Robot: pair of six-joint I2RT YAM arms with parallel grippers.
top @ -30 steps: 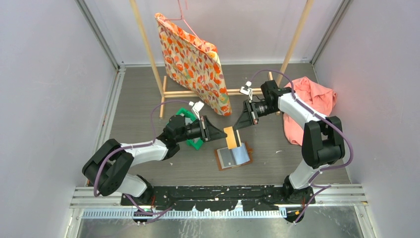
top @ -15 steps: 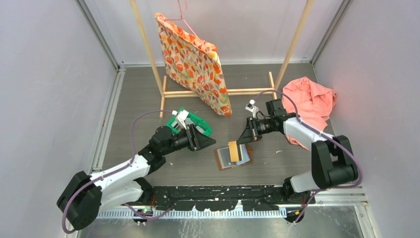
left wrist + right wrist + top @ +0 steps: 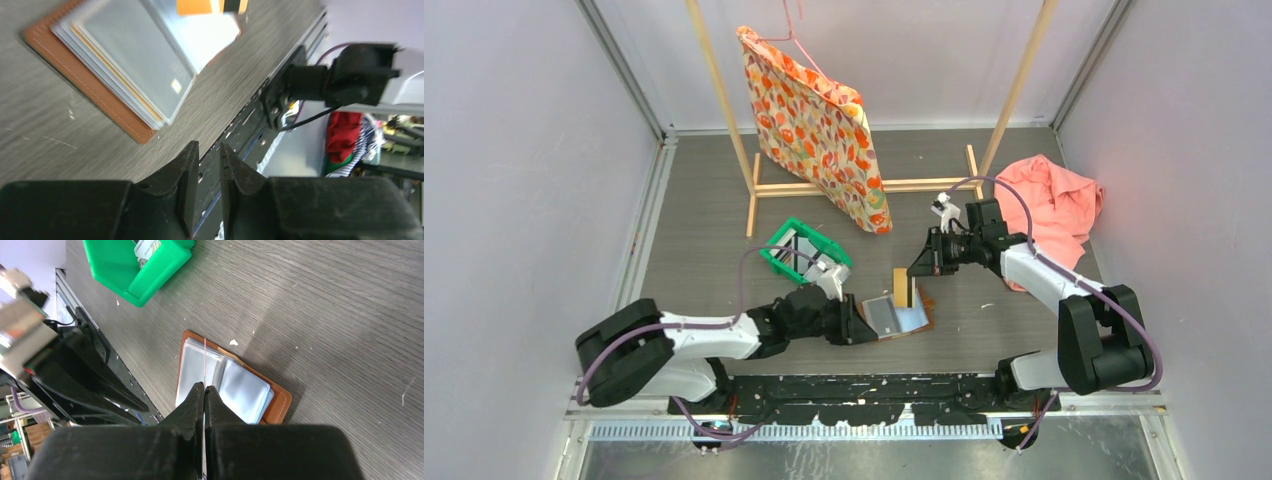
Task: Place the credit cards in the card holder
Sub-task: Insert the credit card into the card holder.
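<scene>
Open card holder lies sleeves up on the table, centre, just ahead of the arm bases. Brown leather shows only as a rim round the clear sleeves. Long axis runs left-right, with the fold across the middle.

The orange-yellow credit card is held slanted directly over the holder, close above the sleeves. I cannot tell whether it touches. In the right wrist view it is a thin line running straight out from the fingertips over the sleeve stack on the bin side, just beside the fold and roughly parallel to it.

Judgement: insertion turns on this one alignment. The card's leading edge must meet a sleeve mouth, and no view shows where that mouth is.

State, right gripper: clenched on the card's rear end, reaching in from the holder's right.

State, left gripper: low at the holder's left edge, beside or touching it, cannot tell which. A narrow slot shows between its tips, nothing in it. The left arm is the nearer one for steadying the holder; the right carries the card.

The green bin sits apart, beyond the holder's left end, with what look like more cards inside.

Writing: print on the bin's contents too small to read, none legible on the sleeved cards, no brand seen on the leather
</scene>
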